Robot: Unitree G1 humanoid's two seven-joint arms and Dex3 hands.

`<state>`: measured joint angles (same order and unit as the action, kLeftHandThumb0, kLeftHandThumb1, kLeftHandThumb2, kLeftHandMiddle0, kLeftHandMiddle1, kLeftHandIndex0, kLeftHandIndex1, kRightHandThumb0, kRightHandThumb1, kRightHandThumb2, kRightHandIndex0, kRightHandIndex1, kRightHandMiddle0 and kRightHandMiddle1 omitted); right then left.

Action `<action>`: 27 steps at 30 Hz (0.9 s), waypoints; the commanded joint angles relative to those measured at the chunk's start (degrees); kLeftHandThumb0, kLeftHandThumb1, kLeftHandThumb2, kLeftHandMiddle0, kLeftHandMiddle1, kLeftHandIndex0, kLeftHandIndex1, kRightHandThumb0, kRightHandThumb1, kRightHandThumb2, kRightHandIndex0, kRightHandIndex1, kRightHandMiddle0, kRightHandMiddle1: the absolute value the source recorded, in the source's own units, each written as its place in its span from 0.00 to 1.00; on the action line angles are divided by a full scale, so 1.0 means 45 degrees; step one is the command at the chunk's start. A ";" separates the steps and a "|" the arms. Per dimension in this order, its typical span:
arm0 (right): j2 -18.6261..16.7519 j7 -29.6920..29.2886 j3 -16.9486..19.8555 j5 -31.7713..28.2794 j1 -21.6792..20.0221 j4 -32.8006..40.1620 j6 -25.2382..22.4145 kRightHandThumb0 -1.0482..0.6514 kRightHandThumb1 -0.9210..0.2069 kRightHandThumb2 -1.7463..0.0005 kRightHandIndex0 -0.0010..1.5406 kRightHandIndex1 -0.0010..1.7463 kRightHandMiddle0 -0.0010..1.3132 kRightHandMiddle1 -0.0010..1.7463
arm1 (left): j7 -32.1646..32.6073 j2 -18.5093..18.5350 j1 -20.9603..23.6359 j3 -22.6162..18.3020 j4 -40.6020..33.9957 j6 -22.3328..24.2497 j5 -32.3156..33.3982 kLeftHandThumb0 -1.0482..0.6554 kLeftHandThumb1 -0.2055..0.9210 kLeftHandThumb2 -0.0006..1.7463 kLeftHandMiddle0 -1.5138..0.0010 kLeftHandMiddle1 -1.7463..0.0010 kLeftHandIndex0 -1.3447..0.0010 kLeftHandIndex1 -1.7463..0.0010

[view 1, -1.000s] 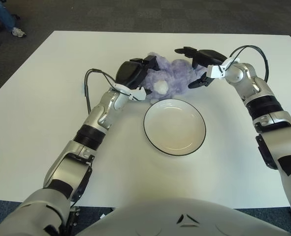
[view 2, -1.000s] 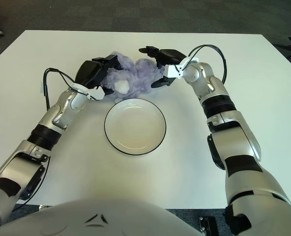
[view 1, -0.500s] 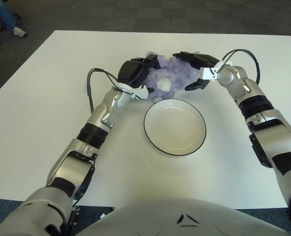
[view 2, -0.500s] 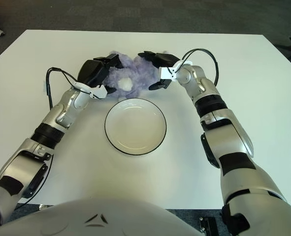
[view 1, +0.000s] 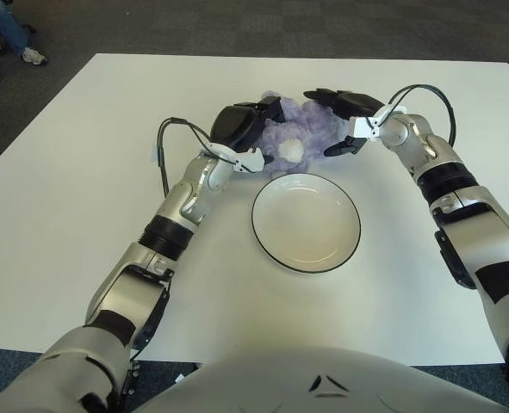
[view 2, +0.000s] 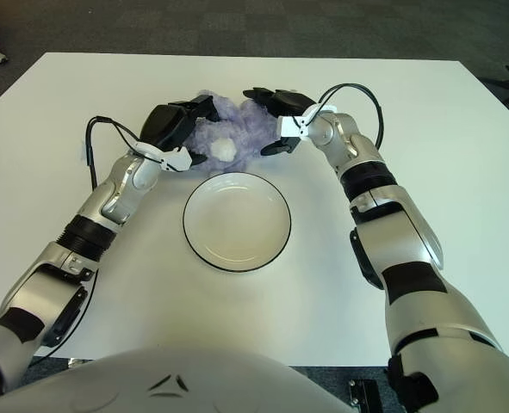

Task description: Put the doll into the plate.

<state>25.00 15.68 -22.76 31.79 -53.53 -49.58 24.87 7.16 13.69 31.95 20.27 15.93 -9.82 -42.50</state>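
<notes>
A fluffy purple doll (view 1: 301, 129) with a white patch lies on the white table (view 1: 82, 189), just beyond the plate. My left hand (view 1: 256, 131) presses against its left side, black fingers curled over the fur. On the other side, my right hand (view 1: 328, 120) has its fingers hooked over the top of the doll and its thumb low against the flank. The doll is squeezed between both hands. Nearer to me, the white plate (view 1: 306, 225) with a thin black rim holds nothing.
The table's far edge runs just behind the hands, with dark carpet (view 1: 237, 26) past it. A person's foot and shoes (view 1: 13, 43) show at the far left on the floor. Black cables loop from both wrists.
Both hands have closed in on the doll from its sides, bunching it narrower. The left hand slid a little to the right; the right hand's fingers now lie over the fur.
</notes>
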 commanded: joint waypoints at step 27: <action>-0.0464 -0.0262 -0.0722 0.0424 -0.0835 -0.1556 0.1029 0.24 0.52 0.51 0.07 0.03 0.00 0.19 | -0.0441 -0.0295 0.0067 0.0170 -0.0448 0.0496 0.0210 0.61 0.19 0.91 0.48 0.06 0.42 0.08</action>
<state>24.16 14.53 -25.36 33.37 -56.37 -54.92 28.85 5.88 12.70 31.94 20.50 14.33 -7.96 -41.72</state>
